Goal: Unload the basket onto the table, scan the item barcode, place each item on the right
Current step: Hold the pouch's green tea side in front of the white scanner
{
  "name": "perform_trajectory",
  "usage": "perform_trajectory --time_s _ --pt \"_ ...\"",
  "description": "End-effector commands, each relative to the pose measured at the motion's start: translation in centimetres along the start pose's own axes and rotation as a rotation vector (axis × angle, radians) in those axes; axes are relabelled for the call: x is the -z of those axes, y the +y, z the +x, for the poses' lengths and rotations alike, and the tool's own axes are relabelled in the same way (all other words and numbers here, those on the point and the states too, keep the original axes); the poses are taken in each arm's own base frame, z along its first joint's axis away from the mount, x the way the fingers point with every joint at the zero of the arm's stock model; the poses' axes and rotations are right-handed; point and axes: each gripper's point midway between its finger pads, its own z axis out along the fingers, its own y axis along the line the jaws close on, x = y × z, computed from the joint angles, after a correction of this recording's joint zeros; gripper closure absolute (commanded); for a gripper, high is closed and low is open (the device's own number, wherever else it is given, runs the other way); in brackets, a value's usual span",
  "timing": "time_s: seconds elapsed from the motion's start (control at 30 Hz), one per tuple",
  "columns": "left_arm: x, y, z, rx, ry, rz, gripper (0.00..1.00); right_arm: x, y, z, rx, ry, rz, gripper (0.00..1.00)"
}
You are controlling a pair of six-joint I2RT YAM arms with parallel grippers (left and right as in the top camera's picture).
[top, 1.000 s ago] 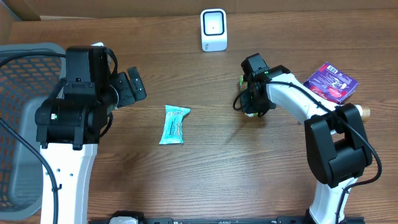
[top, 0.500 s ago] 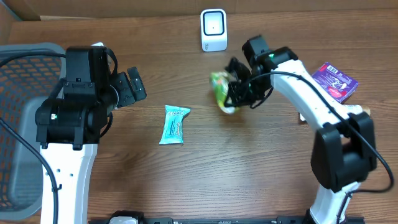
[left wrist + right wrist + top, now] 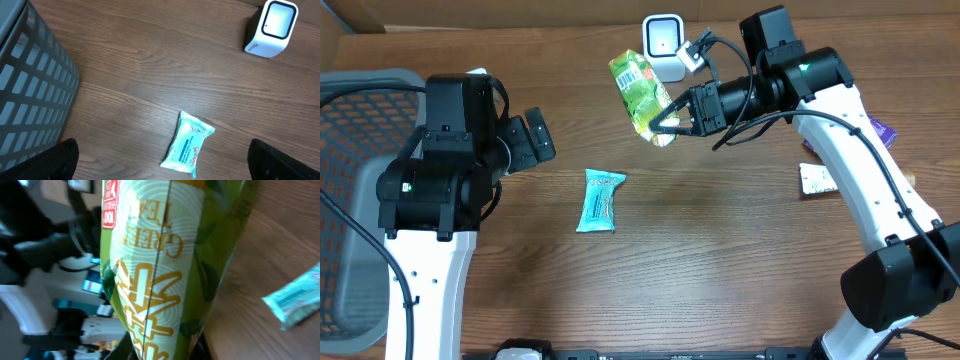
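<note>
Your right gripper (image 3: pixel 665 118) is clamped on the lower end of the green, crinkly plastic green-tea packet (image 3: pixel 642 88), jaws nearly closed. The packet hangs tilted in the air, off the wooden table (image 3: pixel 720 260), just beside the small white box-shaped scanner (image 3: pixel 663 40). A white label patch on its upper end faces up. Your right arm reaches in from the right side, its forearm stretched leftward and its wrist level. Your left gripper (image 3: pixel 532 140) stands wide open and holds nothing, poised beside the grey mesh basket (image 3: pixel 360 100), above a teal snack wrapper (image 3: pixel 599 200) lying flat on the table.
</note>
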Motion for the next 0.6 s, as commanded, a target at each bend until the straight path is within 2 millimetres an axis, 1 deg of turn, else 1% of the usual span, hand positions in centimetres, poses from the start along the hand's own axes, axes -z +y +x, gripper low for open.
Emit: perform_trajectory --time_s 0.0,0.07,0.2,0.27,0.3,0.37,0.43,0.5,0.57 --pt "0.1 0.2 -0.3 0.012 -0.009 -0.011 0.00 1.3 6.6 -1.3 0.078 -0.016 -0.143 0.89" --pt "0.1 0.2 -0.3 0.012 -0.009 -0.011 0.01 1.7 7.7 -2.3 0.092 -0.036 -0.103 0.89" --pt "0.1 0.2 -0.3 0.012 -0.009 -0.011 0.00 2.7 9.6 -4.8 0.154 -0.122 0.050 0.89" --pt "0.1 0.2 -0.3 0.012 -0.009 -0.011 0.00 3.5 10.4 -6.0 0.199 -0.181 0.147 0.88" --pt "0.1 0.2 -0.3 0.012 -0.009 -0.011 0.01 4.0 10.4 -6.5 0.209 -0.212 0.204 0.88" --pt "0.1 0.2 -0.3 0.012 -0.009 -0.011 0.01 5.2 9.5 -7.7 0.220 -0.291 0.378 0.88" --pt "0.1 0.2 -0.3 0.012 -0.009 -0.011 0.00 6.6 8.1 -8.6 0.236 -0.364 0.592 0.88" --pt "0.1 0.2 -0.3 0.012 -0.009 -0.011 0.00 7.7 6.5 -9.0 0.243 -0.412 0.793 0.88" --pt "0.1 0.2 -0.3 0.012 -0.009 -0.011 0.00 8.4 5.0 -9.2 0.268 -0.432 0.974 0.88"
